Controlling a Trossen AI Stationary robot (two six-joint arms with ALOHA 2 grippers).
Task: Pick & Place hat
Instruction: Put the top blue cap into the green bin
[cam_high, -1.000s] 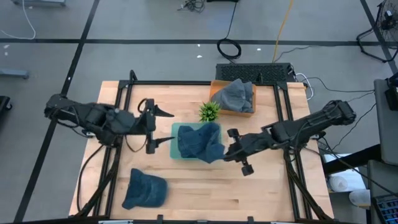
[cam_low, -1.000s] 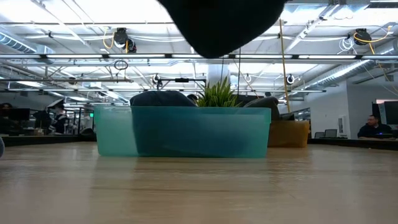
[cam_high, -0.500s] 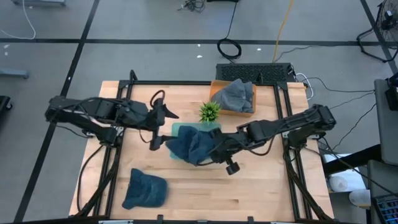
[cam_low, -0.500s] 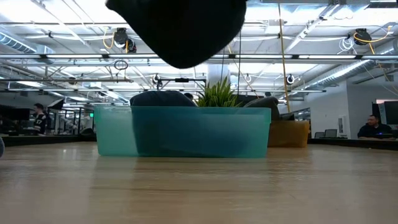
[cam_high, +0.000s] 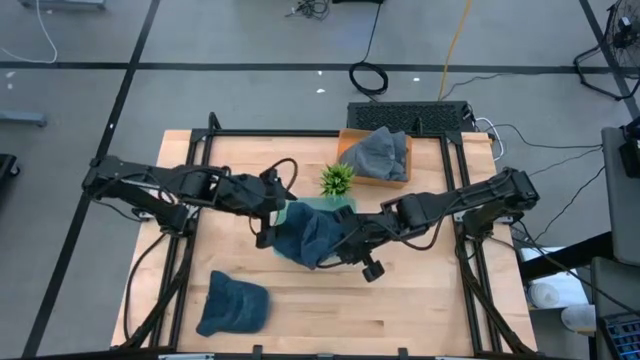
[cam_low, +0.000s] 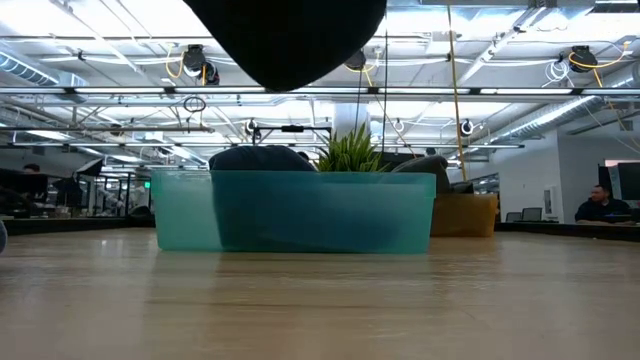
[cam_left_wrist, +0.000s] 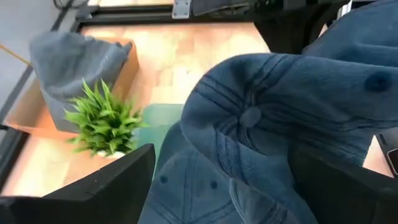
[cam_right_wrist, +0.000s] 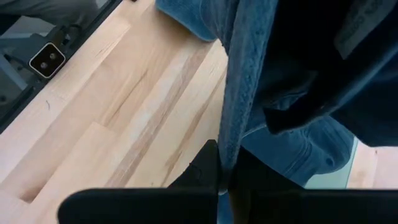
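Observation:
A blue denim hat (cam_high: 308, 233) hangs in the air over the teal bin (cam_high: 343, 203). In the low view it is the dark mass (cam_low: 285, 40) above the bin (cam_low: 300, 212). My right gripper (cam_high: 342, 243) comes from the table's right and is shut on the hat. My left gripper (cam_high: 277, 210) is open at the hat's left side. In the left wrist view its fingers stand on either side of the crown (cam_left_wrist: 273, 99); I cannot tell if they touch. A second blue hat (cam_left_wrist: 186, 186) lies in the bin. My right gripper pinches a hanging edge of the blue hat's cloth (cam_right_wrist: 231, 124) between its two fingers (cam_right_wrist: 208, 165). It comes at the hat from the table's right side, slanting down. The hat is lifted clear above the bin and hangs slack, bunched around the fingers.
Another blue hat (cam_high: 232, 303) lies near the table's near left corner. A grey hat (cam_high: 380, 152) sits in an orange box (cam_high: 350, 170) at the far edge. A small green plant (cam_high: 337, 180) stands just behind the bin. People sit in the room beyond the table.
My right gripper has carried the blue hat toward the table's left, so it hangs over the bin's left part. My left gripper has moved toward the table's right, up to the hat, and has stayed open.

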